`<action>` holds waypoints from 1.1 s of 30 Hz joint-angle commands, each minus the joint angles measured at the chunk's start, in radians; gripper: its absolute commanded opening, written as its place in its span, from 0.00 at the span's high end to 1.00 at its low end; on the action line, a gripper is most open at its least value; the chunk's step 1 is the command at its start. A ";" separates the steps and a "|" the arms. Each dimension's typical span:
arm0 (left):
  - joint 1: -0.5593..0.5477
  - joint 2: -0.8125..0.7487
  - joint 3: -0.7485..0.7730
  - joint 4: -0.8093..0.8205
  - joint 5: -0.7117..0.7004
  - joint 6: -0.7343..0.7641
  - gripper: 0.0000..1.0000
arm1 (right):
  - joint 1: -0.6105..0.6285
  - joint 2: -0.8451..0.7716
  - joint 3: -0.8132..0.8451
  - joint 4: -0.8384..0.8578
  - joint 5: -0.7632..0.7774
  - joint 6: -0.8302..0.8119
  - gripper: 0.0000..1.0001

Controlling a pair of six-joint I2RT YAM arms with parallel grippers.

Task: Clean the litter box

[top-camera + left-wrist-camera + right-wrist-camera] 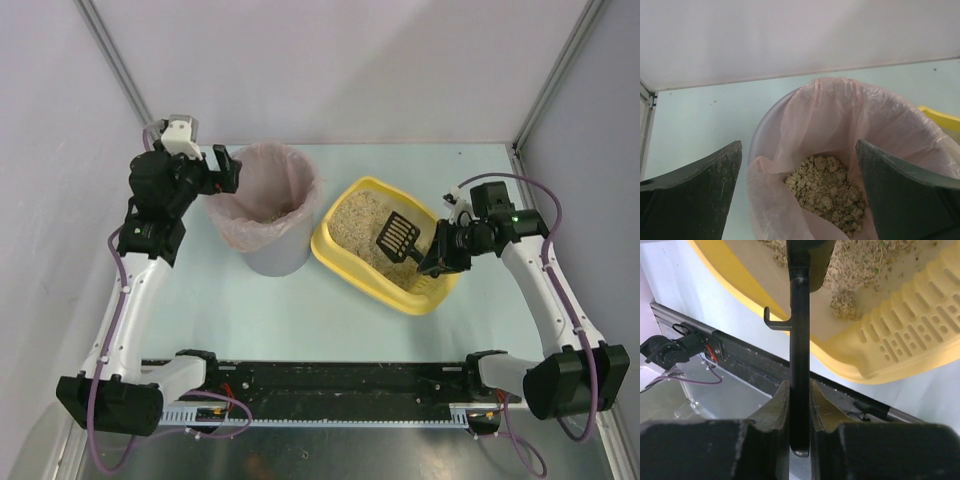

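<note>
My right gripper (pixel 430 260) is clamping the scoop (pixel 397 236) handle over the litter box (pixel 340 262). My left gripper (pixel 228 168) is hovering by the bin (pixel 276 256), fingers wide apart.

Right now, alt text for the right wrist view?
The right claw is shut on the handle of the black scoop, which runs up over the yellow litter box. Beige litter lies inside, and the slotted rim is nearest the camera.
</note>
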 commanded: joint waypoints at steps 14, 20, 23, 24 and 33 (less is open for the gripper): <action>-0.141 -0.014 -0.028 0.028 -0.196 0.138 0.00 | -0.084 0.334 -0.023 -0.093 -0.244 0.074 1.00; -0.159 -0.014 -0.029 0.026 -0.195 0.138 0.00 | -0.086 0.423 -0.023 -0.005 -0.256 0.129 1.00; -0.161 -0.013 -0.029 0.026 -0.201 0.141 0.00 | -0.077 0.465 -0.023 0.058 -0.273 0.160 1.00; -0.161 -0.011 -0.031 0.026 -0.199 0.141 0.00 | -0.075 0.481 -0.023 0.078 -0.276 0.172 1.00; -0.162 -0.011 -0.031 0.026 -0.196 0.141 0.00 | -0.014 0.535 -0.025 0.311 -0.263 0.333 1.00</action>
